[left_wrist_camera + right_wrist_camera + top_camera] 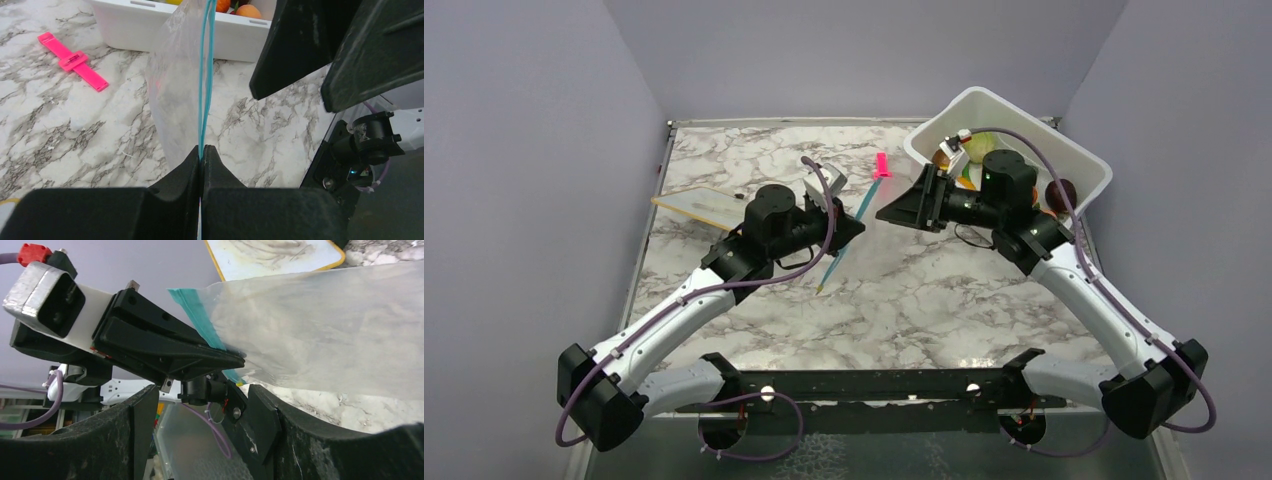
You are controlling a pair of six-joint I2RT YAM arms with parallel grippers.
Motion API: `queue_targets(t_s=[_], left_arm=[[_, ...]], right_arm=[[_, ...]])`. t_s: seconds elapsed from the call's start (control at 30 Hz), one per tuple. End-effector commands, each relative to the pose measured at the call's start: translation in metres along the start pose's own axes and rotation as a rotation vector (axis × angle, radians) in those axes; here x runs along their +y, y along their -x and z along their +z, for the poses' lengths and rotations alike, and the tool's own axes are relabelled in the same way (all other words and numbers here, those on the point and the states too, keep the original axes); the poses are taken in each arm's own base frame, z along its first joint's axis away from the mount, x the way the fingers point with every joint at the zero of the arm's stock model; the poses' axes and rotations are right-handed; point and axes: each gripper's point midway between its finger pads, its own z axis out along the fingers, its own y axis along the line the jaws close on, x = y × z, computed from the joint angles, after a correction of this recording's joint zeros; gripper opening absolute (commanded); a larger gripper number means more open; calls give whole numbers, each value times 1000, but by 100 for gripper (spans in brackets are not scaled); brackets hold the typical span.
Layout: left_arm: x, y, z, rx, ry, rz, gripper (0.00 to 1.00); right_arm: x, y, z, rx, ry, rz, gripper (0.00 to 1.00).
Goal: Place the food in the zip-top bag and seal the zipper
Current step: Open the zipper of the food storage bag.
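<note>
Left gripper (201, 153) has its jaws pressed together, pinching the zipper (204, 85) of the bag (175, 100). The bag is lifted off the table (924, 300), at mid-frame in the top view. There the teal strip's long axis runs on a diagonal, upper end near the pink clip (882, 165), lower end pointing down-left. From the left wrist it shoots straight up the frame toward the tub (150, 25). The clear film fans out to the right in the right wrist view.

Right gripper (202, 400) sits just beside the bag, jaws spread wide, nothing between them.

The food (979, 148) is over in the tub at upper right. A board (699, 207) lies at left. The surface is white marble with grey veins, and plain lavender-grey walls (544, 150) close it in on three sides.
</note>
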Motion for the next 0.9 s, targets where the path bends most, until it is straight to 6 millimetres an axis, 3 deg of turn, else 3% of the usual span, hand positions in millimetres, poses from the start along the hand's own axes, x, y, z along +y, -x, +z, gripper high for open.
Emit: queue_targets(t_s=[0.0, 0.53, 0.87], left_arm=[[-18, 6, 0, -10, -82, -23, 1], [-37, -9, -3, 2, -216, -13, 3], [-50, -15, -12, 1, -301, 22, 10]], right_arm=[[7, 4, 15, -26, 39, -9, 67], [4, -18, 36, 72, 106, -31, 57], [19, -29, 31, 127, 246, -150, 28]])
